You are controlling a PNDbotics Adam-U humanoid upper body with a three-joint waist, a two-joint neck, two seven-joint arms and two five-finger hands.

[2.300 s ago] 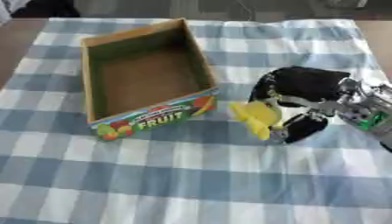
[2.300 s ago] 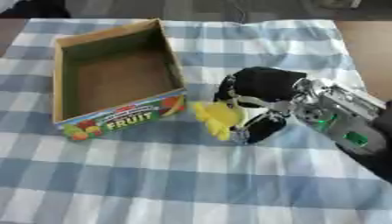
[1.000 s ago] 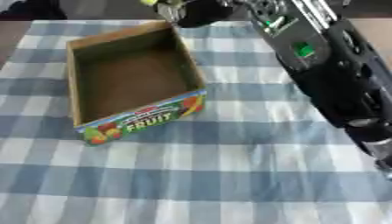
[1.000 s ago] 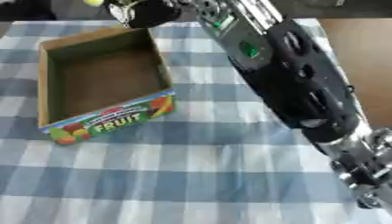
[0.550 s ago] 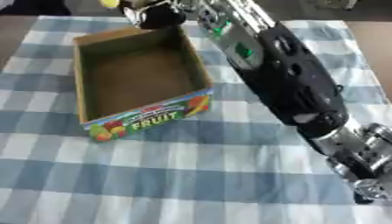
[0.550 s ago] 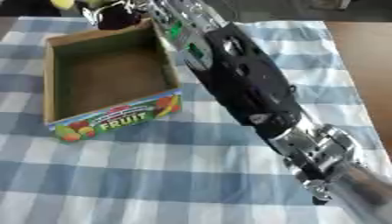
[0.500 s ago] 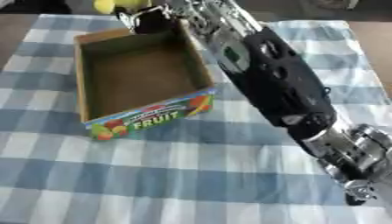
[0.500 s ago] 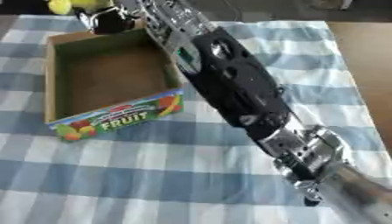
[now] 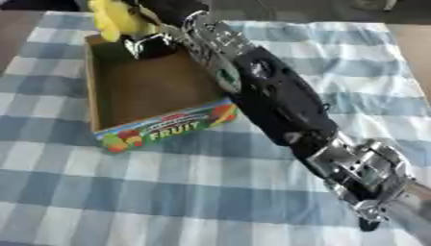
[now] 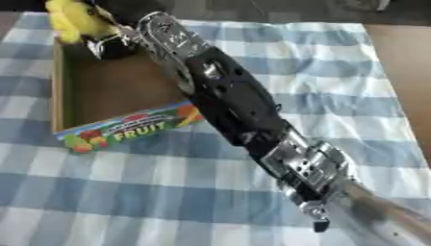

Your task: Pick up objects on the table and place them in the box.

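Note:
My right arm stretches diagonally from the lower right to the upper left. Its hand (image 9: 156, 36) hangs over the far end of the cardboard fruit box (image 9: 160, 127) and is shut on a yellow object (image 9: 114, 19). The yellow object sticks out to the left of the hand, above the box's far left corner. The box is open-topped, with a "FRUIT" label on its near wall, and its brown floor shows nothing inside. My left hand is in neither view.
A blue-and-white checked cloth (image 9: 168, 192) covers the table. Bare brown table (image 10: 408, 72) shows at the right edge. My right forearm (image 9: 278, 105) crosses above the box's near right corner.
The right hand has carried the yellow object from beside the box up and over to the box's far left end. The camera has barely shifted.

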